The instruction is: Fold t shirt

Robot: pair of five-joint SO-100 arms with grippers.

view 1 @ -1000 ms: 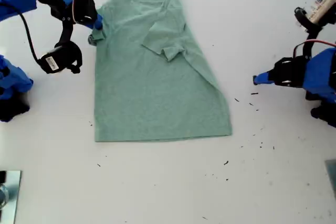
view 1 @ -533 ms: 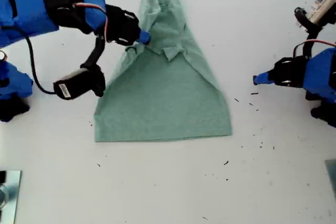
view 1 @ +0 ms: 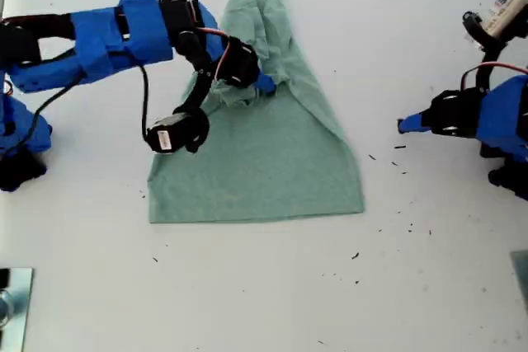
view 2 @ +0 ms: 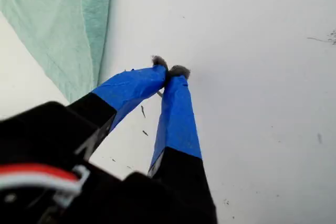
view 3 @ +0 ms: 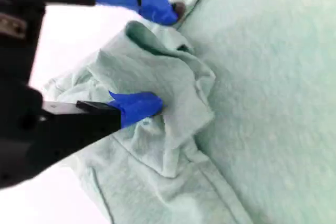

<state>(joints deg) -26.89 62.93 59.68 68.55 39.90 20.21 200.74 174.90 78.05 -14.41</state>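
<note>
On the white table point(view 1: 272, 294), the t shirt point(view 1: 256, 162) lies spread with its hem toward the near edge and its neck at the far end, roughly in the middle of the exterior view. Both sleeve sides look drawn in over the chest, so the upper part is narrow and the hem is still wide.

The knit looks light, limp and thin. I judge it will bunch and drape rather than hold a crease, and it may drag along the table if pulled flat. It is not fragile and not slippery. The sensible holds are edges with several layers: the sleeve hem, the shoulder seam or a hem corner, where the jaws get a thicker bite.

My second gripper point(view 3: 163, 59) is over the chest area, reaching in from the exterior view's left. In its wrist view the jaws stand apart around a crumpled mound of sleeve fabric, one fingertip pressed into it, the other just beyond it. Whether the cloth is loosely held or just let go I cannot tell, but the jaws are not clamped tight.

My first gripper point(view 2: 169, 72) sits at the exterior view's right, well apart from the shirt, its blue fingertips meeting on nothing over bare table, the shirt's edge off to one side.
</note>
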